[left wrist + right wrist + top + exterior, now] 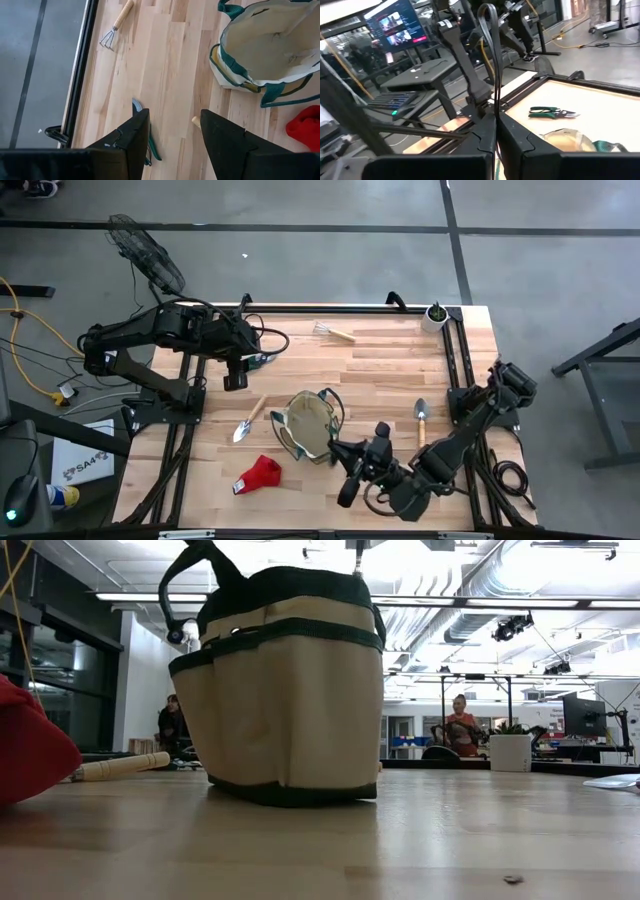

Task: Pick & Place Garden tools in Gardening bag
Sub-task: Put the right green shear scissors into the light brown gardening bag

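Note:
The tan gardening bag (310, 425) with green trim stands open at mid-table, its base on the wood (280, 690). My right gripper (338, 452) is at its near right side, level and shut on a bag handle. My left gripper (175, 117) hovers open and holding nothing at the far left, above the green-handled pruners (145, 130). Lying flat on the table are one trowel (248, 420) left of the bag, another trowel (421, 418) to its right, the mini rake (333, 332) at the far edge, and the red glove (258, 475) near the front. My right gripper pinches the handle's thin dark loop (494, 85) between its two shut fingers. The loop stands out beyond the fingertips. The fingers lie level, pointing from the table's near right toward its far left. The handle is clear of the table; the fingers hide the rest.
A small white pot with a plant (435, 315) stands at the far right corner. Black frame rails (455, 360) run along the table's sides. A fan (145, 250) stands beyond the far left corner. People sit in the room behind (462, 720).

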